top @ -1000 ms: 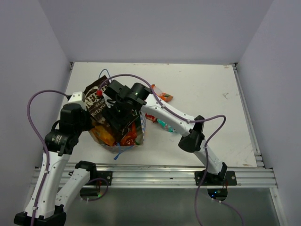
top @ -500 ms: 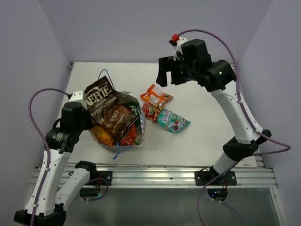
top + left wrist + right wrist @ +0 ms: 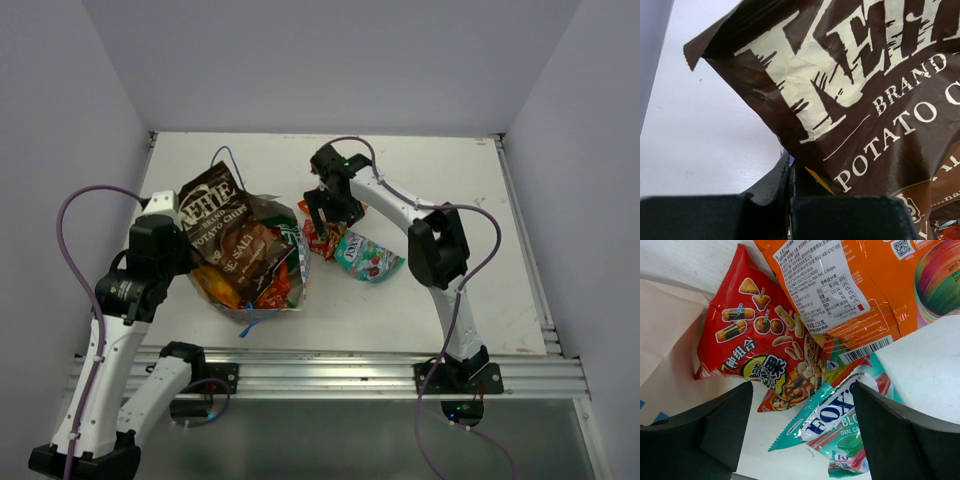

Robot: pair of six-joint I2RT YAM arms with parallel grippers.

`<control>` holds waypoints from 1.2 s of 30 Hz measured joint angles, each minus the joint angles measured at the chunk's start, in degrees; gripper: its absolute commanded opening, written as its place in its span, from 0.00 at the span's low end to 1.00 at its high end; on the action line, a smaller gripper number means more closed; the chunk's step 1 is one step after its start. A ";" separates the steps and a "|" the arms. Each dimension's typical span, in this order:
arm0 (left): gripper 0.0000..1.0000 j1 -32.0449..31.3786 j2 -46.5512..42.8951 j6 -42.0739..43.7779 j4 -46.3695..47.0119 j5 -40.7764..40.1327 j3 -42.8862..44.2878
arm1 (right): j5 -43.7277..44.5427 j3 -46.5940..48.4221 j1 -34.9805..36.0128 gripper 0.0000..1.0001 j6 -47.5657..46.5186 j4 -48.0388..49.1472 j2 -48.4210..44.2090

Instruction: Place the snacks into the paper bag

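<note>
The paper bag (image 3: 303,283) stands mouth up on the near-left part of the table (image 3: 470,290), with its base close to the near edge. We count at least 4 snacks inside: 1 dark brown, 1 dark green, 1 yellow-orange, 1 red-orange. The large Kettle packet (image 3: 208,205) sticks out of the mouth, its long axis leaning far-left.

3 more packets lie flat just right of the bag:
- The orange packet (image 3: 850,285) is farthest.
- The red packet (image 3: 765,355) is beside the bag wall.
- The teal packet (image 3: 368,258) is nearest, its long axis running far-left to near-right.

They overlap where they meet. Bare board runs from the teal packet to the right and far edges.

The right gripper (image 3: 802,390) hovers over these 3 with its jaws wide apart, holding nothing. The left gripper (image 3: 790,175) sits at the bag's left side under the Kettle packet, jaws pressed together. We cannot tell whether anything is pinched.
</note>
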 measured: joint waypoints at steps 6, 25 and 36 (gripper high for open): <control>0.00 0.00 -0.02 0.00 -0.46 -0.44 0.22 | -2.60 -6.32 0.00 0.76 0.00 4.61 -0.02; 0.00 0.00 0.61 0.04 -0.44 -0.39 0.22 | 2.40 11.10 0.15 0.00 -1.36 -12.52 -5.16; 0.00 0.00 0.90 0.04 -0.42 0.09 0.22 | -13.42 32.92 8.59 0.00 3.65 -11.58 -23.04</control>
